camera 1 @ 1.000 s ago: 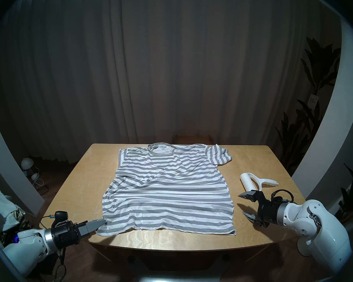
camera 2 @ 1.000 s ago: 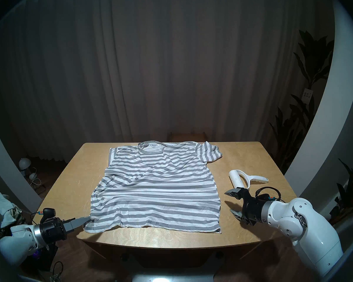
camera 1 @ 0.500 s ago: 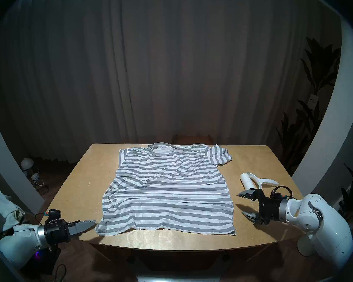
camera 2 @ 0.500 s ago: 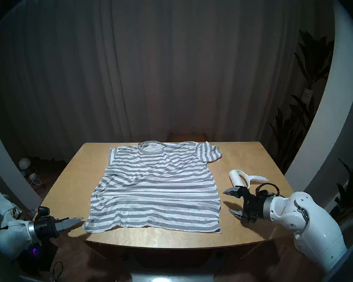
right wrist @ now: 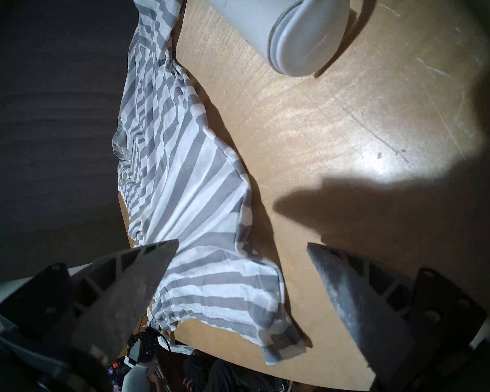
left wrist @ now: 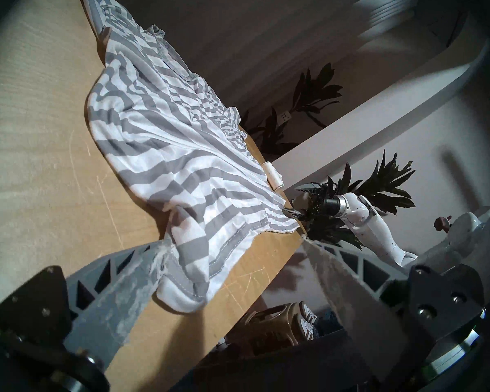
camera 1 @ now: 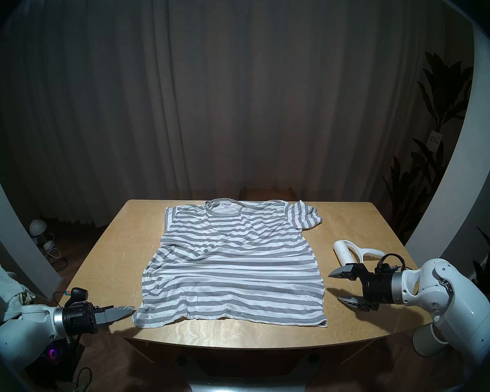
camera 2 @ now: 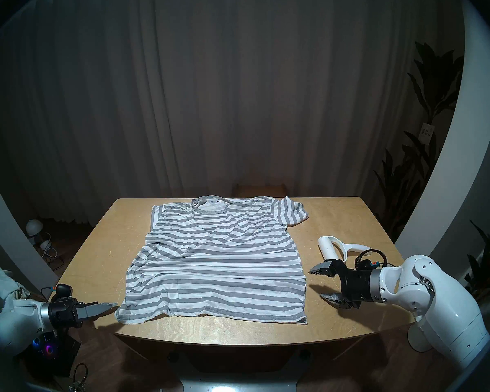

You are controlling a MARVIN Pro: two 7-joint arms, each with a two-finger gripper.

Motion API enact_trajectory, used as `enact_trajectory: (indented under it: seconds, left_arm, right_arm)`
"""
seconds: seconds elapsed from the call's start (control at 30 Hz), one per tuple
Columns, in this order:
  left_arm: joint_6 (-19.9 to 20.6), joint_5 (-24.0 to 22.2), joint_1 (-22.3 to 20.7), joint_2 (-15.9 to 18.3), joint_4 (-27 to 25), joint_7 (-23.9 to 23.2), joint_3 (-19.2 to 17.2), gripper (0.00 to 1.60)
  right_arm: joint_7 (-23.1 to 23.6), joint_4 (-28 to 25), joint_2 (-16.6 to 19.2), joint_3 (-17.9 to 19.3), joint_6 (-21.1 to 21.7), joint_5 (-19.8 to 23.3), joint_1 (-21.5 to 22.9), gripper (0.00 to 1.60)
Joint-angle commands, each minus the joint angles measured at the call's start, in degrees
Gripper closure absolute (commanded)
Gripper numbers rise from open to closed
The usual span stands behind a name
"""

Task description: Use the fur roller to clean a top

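Your right gripper (camera 1: pixel 337 286) gapes wide, empty, near the fur roller (camera 1: pixel 348 252); left gripper (left wrist: pixel 235 241) wide, empty, beside the bottom hem.

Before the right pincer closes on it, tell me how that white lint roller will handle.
The lint roller lies on its side on the table; its cylinder may roll if nudged. It looks like hard, hollow plastic, so probably stiff and light. The smooth handle could slip.

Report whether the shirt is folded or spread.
Spread: the shirt lies flat, front up, on the table, wrinkled, one sleeve tucked under.
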Motion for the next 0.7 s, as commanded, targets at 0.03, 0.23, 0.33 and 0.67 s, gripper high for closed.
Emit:
enact_trajectory:
  seconds: [0.03, 0.23, 0.33, 0.67]
  left_arm:
    - [5.26, 1.25, -7.12, -0.06, 2.62, 3.26, 2.25, 0.00]
    - [9.99, 2.30, -9.62, 1.09, 4.75, -0.23, 5.55, 0.00]
    - [10.51, 3.67, -10.41, 1.92, 4.36, -2.96, 7.29, 0.00]
    - [12.06, 3.78, -10.50, 2.96, 1.98, -1.94, 9.73, 0.00]
  right_arm:
    - [-1.07, 0.15, 3.33, 1.41, 4.04, 3.28, 0.67, 0.00]
    - [-1.36, 1.41, 3.21, 1.18, 5.13, 4.18, 1.63, 0.00]
    - [-1.09, 2.42, 2.52, 0.56, 5.65, 4.17, 2.65, 0.00]
    - [-0.32, 3.82, 1.17, -2.03, 6.51, 3.39, 5.17, 0.00]
